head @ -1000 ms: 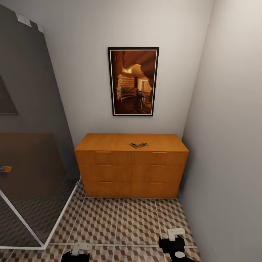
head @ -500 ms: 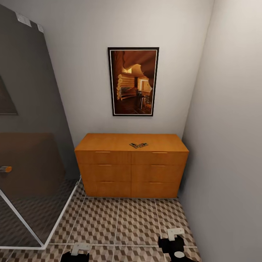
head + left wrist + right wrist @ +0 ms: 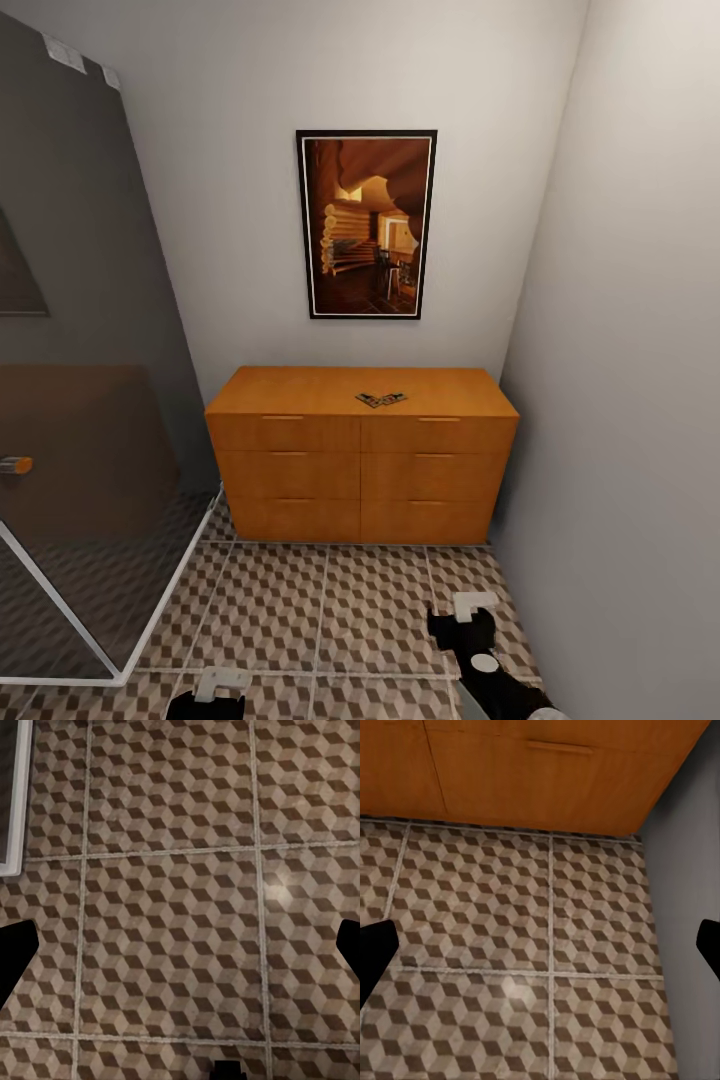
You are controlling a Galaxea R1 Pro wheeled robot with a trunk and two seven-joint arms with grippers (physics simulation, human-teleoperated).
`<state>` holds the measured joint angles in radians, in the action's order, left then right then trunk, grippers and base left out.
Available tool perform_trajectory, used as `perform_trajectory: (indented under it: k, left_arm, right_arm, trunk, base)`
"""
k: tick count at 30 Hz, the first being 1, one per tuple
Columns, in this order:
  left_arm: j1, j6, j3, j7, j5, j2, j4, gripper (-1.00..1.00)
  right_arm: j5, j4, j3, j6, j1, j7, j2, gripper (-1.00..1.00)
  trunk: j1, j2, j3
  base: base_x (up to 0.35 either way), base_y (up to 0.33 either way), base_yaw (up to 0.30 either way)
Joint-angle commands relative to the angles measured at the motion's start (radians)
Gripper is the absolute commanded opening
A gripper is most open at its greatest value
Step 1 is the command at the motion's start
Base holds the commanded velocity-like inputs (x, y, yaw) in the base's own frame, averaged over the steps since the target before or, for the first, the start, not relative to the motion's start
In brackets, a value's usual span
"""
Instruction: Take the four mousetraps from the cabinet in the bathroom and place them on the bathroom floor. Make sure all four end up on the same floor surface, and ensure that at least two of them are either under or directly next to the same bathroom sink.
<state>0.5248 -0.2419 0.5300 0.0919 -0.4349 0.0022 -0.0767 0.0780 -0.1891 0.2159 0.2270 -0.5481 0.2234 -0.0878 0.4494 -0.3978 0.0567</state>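
Right gripper (image 3: 468, 612) spread wide and empty, well above bathroom floor (image 3: 330, 610); left gripper (image 3: 222, 684) likewise open. Mousetraps (image 3: 381, 399) clustered on cabinet (image 3: 360, 470) top. Best rolling closer, then reaching from above.

The cabinet (image 3: 361, 455) stands on the bathroom floor (image 3: 330, 610) against the back wall, its right end in the corner. The mousetraps (image 3: 381, 399) lie clustered on its top, right of centre. A framed picture (image 3: 366, 224) hangs above it, and a glass shower screen (image 3: 80, 400) stands to its left.

Framed picture (image 3: 366, 224) — glass shower screen (image 3: 80, 400)
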Motion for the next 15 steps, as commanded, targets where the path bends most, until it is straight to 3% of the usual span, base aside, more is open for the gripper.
perform_trajectory:
  k: [1, 4, 8, 15]
  left_arm:
    - [0.001, -0.005, 0.008, 0.000, -0.007, -0.001, -0.003, 1.00]
    - [0.001, -0.005, 0.008, 0.000, -0.007, -0.001, -0.003, 1.00]
    - [0.001, -0.005, 0.008, 0.000, -0.007, -0.001, -0.003, 1.00]
    - [0.001, -0.005, 0.008, 0.000, -0.007, -0.001, -0.003, 1.00]
  right_arm:
    - [0.008, -0.037, 0.008, -0.023, -0.001, 0.006, 0.000, 1.00]
    - [0.008, -0.100, 0.008, -0.085, -0.001, 0.006, 0.000, 1.00]
    - [0.008, -0.255, 0.008, -0.241, -0.001, 0.006, 0.001, 1.00]
    - [0.008, -0.445, 0.008, -0.391, -0.001, 0.008, 0.005, 1.00]
  trunk:
    - [0.001, -0.002, 0.002]
    - [0.001, -0.002, 0.002]
    - [0.001, -0.002, 0.002]
    - [0.001, -0.002, 0.002]
  base:
    - [0.000, 0.000, 0.000]
    - [0.000, 0.000, 0.000]
    - [0.000, 0.000, 0.000]
    - [0.000, 0.000, 0.000]
